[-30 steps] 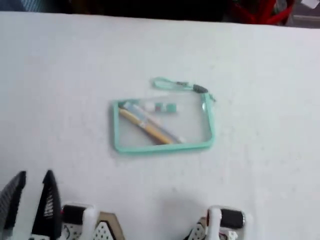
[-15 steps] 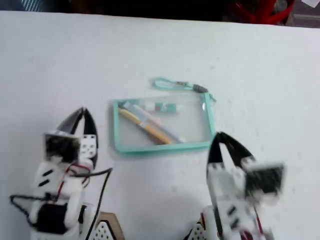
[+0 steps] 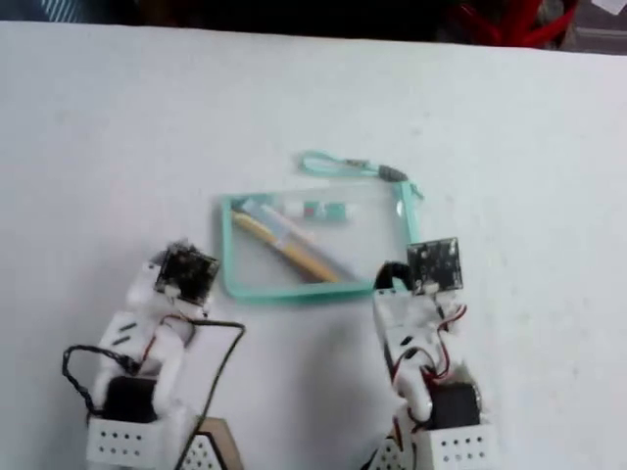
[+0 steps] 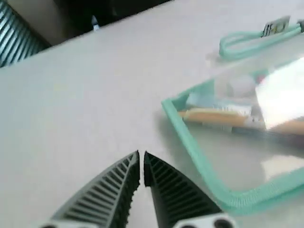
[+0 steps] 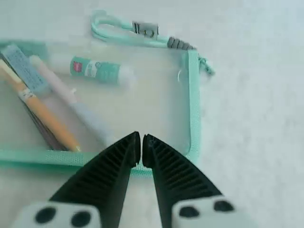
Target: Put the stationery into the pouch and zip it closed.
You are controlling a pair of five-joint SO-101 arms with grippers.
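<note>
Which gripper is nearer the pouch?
Right. The right gripper hangs over the near edge of the pouch; the left gripper is beside its short end, apart from it.

The table (image 3: 118, 108) is plain white. The pouch (image 3: 294, 292) is clear with a mint-green zip border. Its wrist strap (image 3: 328, 164) is the same mint green, with a grey clasp (image 5: 179, 44). Through the clear wall show an orange-yellow pen (image 5: 40, 111), a white pen (image 5: 71, 99) and a white stick (image 5: 97, 70) with a mint-green label that has a small red mark. The left gripper (image 4: 141, 159) and the right gripper (image 5: 141, 141) have black fingers with a fine ridged pattern, set on white bases. The left arm (image 3: 147, 343) and the right arm (image 3: 421, 338) are white with black motors and carry red and black wires.
</note>
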